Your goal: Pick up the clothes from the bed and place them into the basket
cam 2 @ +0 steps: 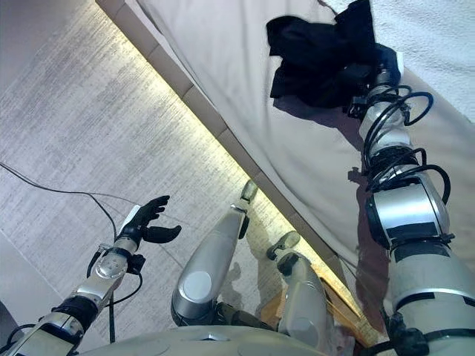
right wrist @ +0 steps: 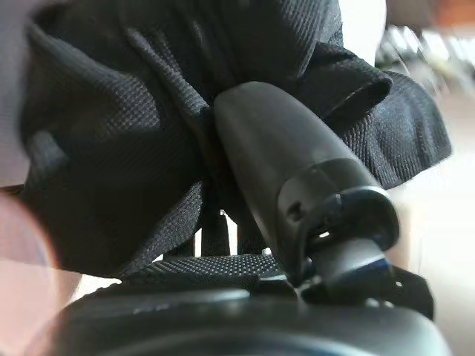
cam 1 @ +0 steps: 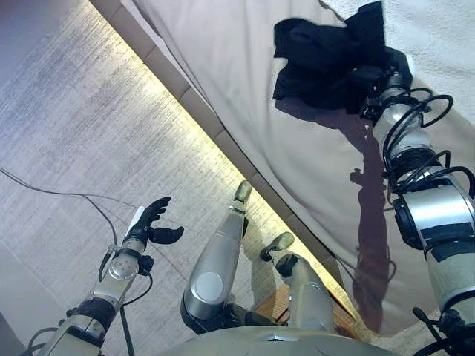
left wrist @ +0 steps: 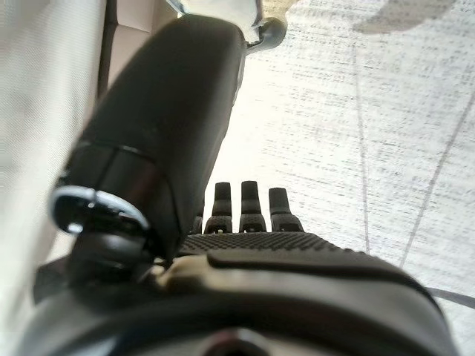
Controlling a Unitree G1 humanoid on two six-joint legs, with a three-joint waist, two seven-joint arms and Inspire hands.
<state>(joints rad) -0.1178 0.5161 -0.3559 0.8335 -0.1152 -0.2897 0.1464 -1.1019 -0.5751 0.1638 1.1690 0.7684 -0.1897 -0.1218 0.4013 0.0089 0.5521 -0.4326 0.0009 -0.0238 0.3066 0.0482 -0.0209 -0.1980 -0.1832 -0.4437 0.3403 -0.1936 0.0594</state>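
Left eye view: you see the right hand (cam 1: 375, 78) stretched over the bed (cam 1: 245, 89), its fingers in the black garment (cam 1: 326, 55), which is bunched up against the beige cover.
Right eye view: your left hand (cam 2: 148, 219) is low over the grey floor (cam 2: 67, 126), well apart from the bed.
Left wrist view: the fingers (left wrist: 252, 204) are straight and hold nothing.
Right wrist view: the thumb (right wrist: 282, 156) presses into the dark cloth, so this hand is grasping the garment.
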